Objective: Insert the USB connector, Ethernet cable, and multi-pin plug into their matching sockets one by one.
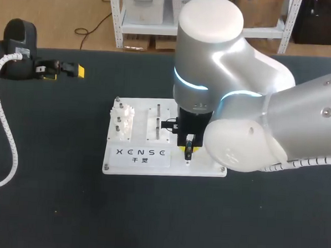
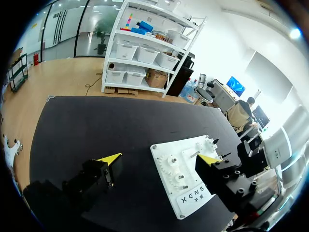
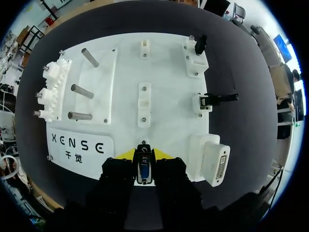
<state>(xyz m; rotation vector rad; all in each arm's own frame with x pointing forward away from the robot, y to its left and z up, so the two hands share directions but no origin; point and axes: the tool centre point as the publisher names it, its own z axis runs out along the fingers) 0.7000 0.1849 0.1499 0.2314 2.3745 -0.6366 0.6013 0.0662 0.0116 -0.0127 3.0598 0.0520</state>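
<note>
One dark connector [image 3: 143, 171] is clamped in my right end effector [image 3: 143, 154], its tip hidden; left end effector [image 2: 159, 158] spread wide.

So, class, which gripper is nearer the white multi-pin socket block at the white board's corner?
Right. The right gripper, shut on a small plug, hangs over the white board just beside the white socket block; the left gripper sits open, far off the board.
</note>
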